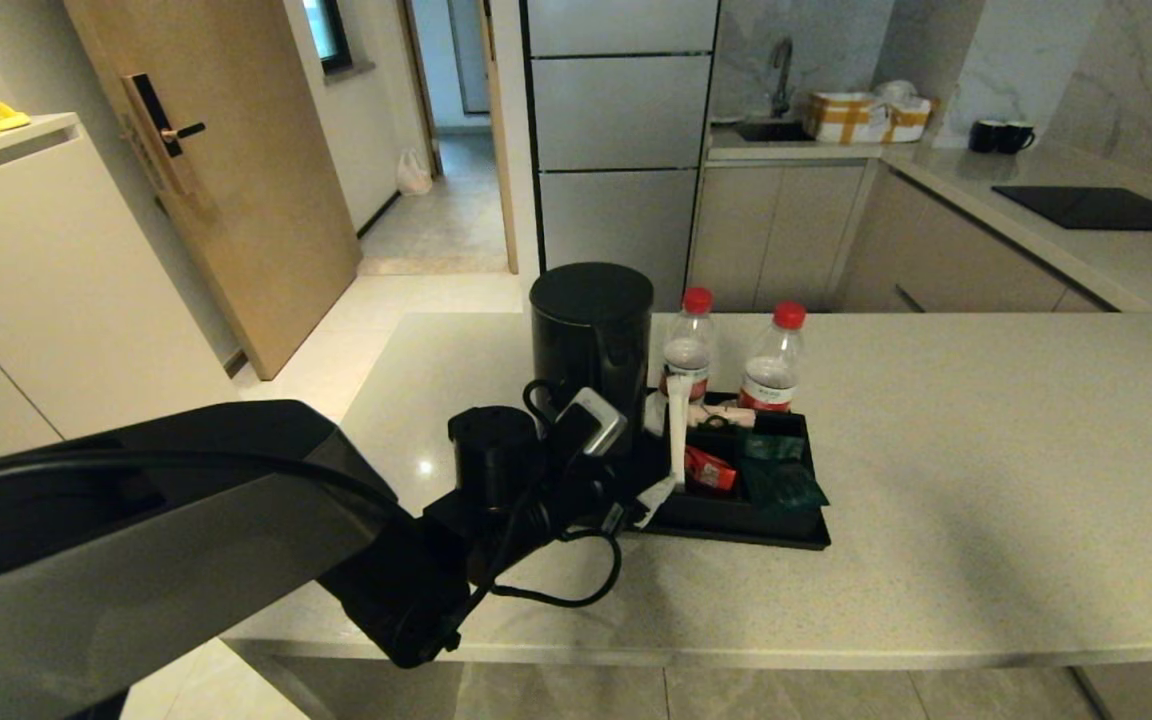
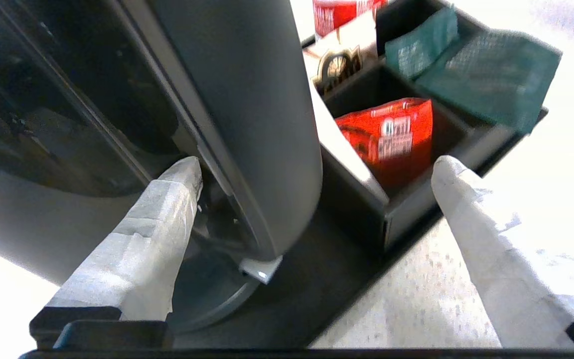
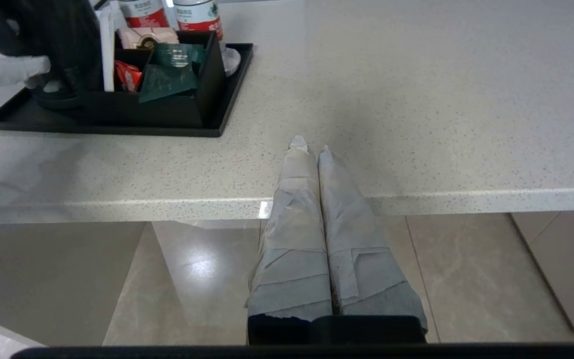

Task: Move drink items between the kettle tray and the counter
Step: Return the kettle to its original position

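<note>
Your left gripper (image 2: 317,169) sits at the kettle (image 1: 591,335), fingers spread wide to either side of its handle (image 2: 247,124) and not yet closed. One fingertip (image 2: 180,174) is tucked into the gap between handle and body; the other (image 2: 454,172) hangs out by the sachet box, near the red packet (image 2: 391,137). From the head view, the kettle stands on its base at about 9 o'clock on the tray (image 1: 736,525), with the two water bottles (image 1: 688,345) at the tray's 12 o'clock edge and the sachet box (image 1: 766,480) at 3 o'clock.

To do this grip well, I'd judge you should slide the wrist a little toward the kettle first, so the handle sits centred between the fingers and the outer one clears the box wall. Then close firmly. Lift straight up off the base before carrying it sideways to the counter (image 1: 986,450); a tilted pull could drag the tray or knock the bottles.

Your right gripper (image 3: 312,147) waits at the near edge of the counter, fingers pressed together and empty.
</note>
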Available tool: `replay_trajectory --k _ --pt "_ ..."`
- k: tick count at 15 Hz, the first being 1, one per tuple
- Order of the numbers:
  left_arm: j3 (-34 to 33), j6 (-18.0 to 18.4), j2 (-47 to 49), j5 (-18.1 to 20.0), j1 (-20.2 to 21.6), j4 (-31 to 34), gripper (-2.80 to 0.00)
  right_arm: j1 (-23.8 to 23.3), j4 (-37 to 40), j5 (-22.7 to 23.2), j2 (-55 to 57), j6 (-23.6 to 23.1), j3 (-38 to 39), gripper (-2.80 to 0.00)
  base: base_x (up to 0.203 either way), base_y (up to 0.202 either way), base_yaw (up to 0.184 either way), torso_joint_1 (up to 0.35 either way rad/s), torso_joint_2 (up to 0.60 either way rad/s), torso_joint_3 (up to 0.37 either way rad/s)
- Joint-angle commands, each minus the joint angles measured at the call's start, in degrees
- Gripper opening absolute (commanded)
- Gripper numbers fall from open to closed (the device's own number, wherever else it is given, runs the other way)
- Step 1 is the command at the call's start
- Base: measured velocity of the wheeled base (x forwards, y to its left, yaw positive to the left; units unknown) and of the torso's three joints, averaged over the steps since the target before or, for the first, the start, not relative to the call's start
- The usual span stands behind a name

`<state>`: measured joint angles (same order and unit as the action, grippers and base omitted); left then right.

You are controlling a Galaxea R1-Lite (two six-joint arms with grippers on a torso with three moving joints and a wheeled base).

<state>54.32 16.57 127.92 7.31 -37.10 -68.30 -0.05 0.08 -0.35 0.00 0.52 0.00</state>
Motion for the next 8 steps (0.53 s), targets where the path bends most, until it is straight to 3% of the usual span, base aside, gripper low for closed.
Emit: replay_trajectory --k 1,8 --pt "0.4 0.0 0.0 -0.1 0.1 -1.4 0.00 -0.1 0.0 0.0 -0.1 0.0 0.0 -2.80 0.000 0.000 0.000 0.000 0.00 0.000" --pt "-0.5 0.0 0.6 -1.7 0.4 -1.2 0.00 0.0 -0.1 0.0 -0.1 0.0 0.0 -2.80 0.000 0.000 0.000 0.000 0.00 0.000"
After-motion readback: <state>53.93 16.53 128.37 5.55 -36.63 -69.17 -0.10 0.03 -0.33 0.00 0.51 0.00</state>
